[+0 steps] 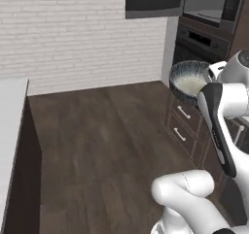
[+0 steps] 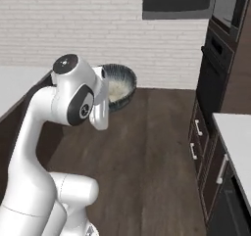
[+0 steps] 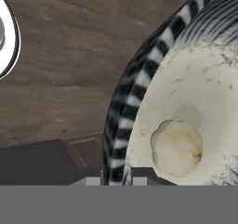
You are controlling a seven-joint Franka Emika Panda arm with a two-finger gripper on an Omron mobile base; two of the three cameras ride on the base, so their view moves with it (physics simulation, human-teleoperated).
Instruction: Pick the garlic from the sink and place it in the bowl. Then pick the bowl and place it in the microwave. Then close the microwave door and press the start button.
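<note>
Speckled grey-blue stoneware is riding through mid-air: the bowl [image 1: 190,81] is hanging off the gripper [image 3: 116,174] above the wood floor [image 1: 107,141], w/ nothing under it. Fingers are pinching the rim, one tip outside the wall & one inside, jaws nearly closed on that thin edge. A rim pinch looks like the only grip such a narrow two-finger hand can get on a vessel this wide.

Garlic [image 3: 176,146] is sitting inside, on the whitish bottom near the gripped side, so the first part of the job appears done. My read: this is the carry leg toward the microwave [image 1: 209,5], which is showing high at upper right in the left base view, above the black oven [image 1: 202,41]. Its door is standing open.

Orientation: the bowl's mouth is facing mostly up but tipping noticeably, toward the camera in both base views, its whitish inside showing. Being round, it has no real long axis; its centre axis is leaning off vertical. The bulb is roundish too & which way it is pointing can't be read. The tilt likely comes from holding at one edge, w/ the weight hanging off the pinch; it may let the bulb roll if the lean grows.

Arm is reaching up from the base, w/ the drawer fronts [image 1: 182,124] below the oven.
</note>
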